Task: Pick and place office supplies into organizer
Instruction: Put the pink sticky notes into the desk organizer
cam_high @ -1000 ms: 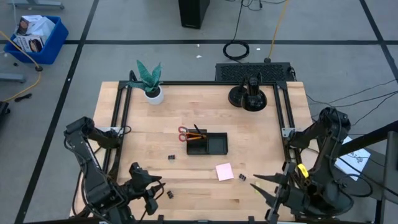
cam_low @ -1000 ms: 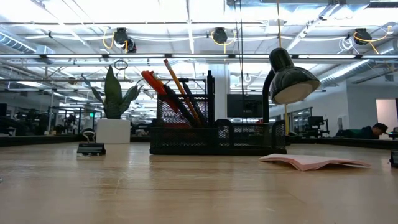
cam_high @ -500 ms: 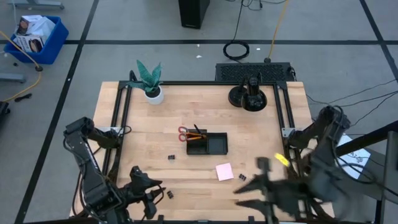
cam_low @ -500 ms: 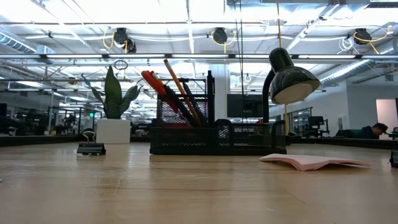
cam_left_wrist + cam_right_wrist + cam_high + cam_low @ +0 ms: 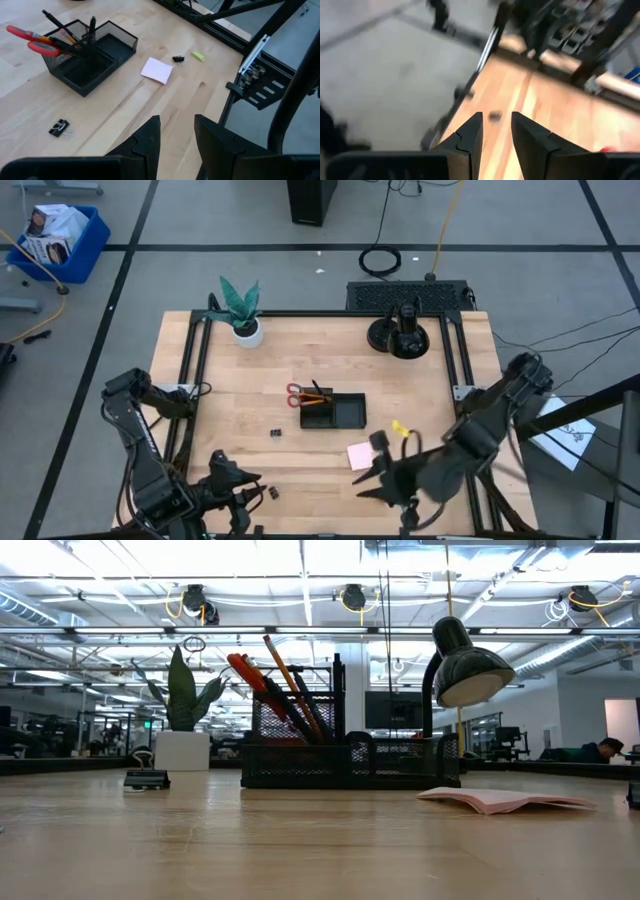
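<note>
While left hand [image 5: 238, 498] waits lower left, fingers slightly spread, empty, right hand [image 5: 372, 478] has swung from lower right toward pink sticky-note pad [image 5: 361, 456], fingers narrowly apart, empty. Organizer [image 5: 333, 411] at bench [image 5: 420, 390] centre holds scissors, pens. Pad pickup likely next.

The organizer [image 5: 333, 411], a low black mesh tray with a few compartments, is sitting near the middle of the table. Red-handled scissors [image 5: 294, 395], orange pencils [image 5: 316, 397] and black pens [image 5: 56, 22] are standing tilted in its end compartment (the handles are leaning out past the rim). A pink sticky-note pad [image 5: 361, 456] is lying flat on the wood near the organizer's other end. One black binder clip [image 5: 277, 433] is resting near the scissors' end, and another [image 5: 271, 493] is lying close to the table's near edge. A third clip [image 5: 178, 59] is lying just beside a small yellow-green piece [image 5: 198, 56], near the pad.
</note>
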### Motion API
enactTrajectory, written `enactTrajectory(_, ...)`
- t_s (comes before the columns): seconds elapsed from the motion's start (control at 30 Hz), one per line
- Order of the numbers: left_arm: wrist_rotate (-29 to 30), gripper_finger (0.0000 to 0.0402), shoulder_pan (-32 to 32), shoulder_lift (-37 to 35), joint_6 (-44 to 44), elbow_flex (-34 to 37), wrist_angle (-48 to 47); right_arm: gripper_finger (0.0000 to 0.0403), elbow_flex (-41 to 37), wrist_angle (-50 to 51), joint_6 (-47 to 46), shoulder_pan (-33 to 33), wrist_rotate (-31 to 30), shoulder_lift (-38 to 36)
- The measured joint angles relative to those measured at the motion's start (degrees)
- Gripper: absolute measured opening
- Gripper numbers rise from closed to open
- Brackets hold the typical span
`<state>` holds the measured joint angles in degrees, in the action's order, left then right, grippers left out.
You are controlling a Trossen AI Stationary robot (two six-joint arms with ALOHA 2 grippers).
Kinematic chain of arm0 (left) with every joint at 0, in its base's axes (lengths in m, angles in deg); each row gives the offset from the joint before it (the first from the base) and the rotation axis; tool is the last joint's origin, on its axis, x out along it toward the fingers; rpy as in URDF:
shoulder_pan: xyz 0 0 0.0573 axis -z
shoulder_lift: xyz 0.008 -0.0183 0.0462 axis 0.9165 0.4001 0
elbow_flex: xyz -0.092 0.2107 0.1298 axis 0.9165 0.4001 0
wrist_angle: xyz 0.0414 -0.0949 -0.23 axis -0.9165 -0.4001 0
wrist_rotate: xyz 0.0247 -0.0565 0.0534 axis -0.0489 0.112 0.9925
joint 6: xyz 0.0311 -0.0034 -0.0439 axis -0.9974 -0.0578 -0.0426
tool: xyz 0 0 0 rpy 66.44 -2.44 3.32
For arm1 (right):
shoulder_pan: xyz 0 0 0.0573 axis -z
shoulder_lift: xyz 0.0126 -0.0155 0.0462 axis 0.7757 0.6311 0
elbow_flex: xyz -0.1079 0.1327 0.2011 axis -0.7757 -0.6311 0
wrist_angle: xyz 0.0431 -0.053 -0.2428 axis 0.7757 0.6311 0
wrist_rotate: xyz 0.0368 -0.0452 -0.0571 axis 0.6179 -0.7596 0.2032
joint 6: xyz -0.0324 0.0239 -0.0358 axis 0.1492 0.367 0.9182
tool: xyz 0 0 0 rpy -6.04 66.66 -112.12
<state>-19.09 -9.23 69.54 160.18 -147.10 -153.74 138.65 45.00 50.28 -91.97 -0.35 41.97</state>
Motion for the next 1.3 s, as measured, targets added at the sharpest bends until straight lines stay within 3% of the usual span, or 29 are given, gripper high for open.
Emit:
enactTrajectory(0.23,0.33,0.0124,0.02,0.00,0.00,0.00,-0.04,0.0093,0.00,11.20,-0.56,0.24,4.94,5.60)
enactTrajectory(0.47,0.55,0.0124,0.00,0.00,0.02,0.00,-0.07,0.0093,0.00,15.05,-2.53,1.68,11.80,9.55)
enactTrajectory(0.93,0.52,0.0124,0.00,0.00,-0.59,0.00,0.10,0.0093,-0.65,17.35,-6.52,1.76,14.86,15.25)
enactTrajectory(1.3,0.48,0.0124,0.00,0.00,-1.38,0.00,0.38,0.0093,-8.01,16.58,-8.68,1.76,14.91,16.57)
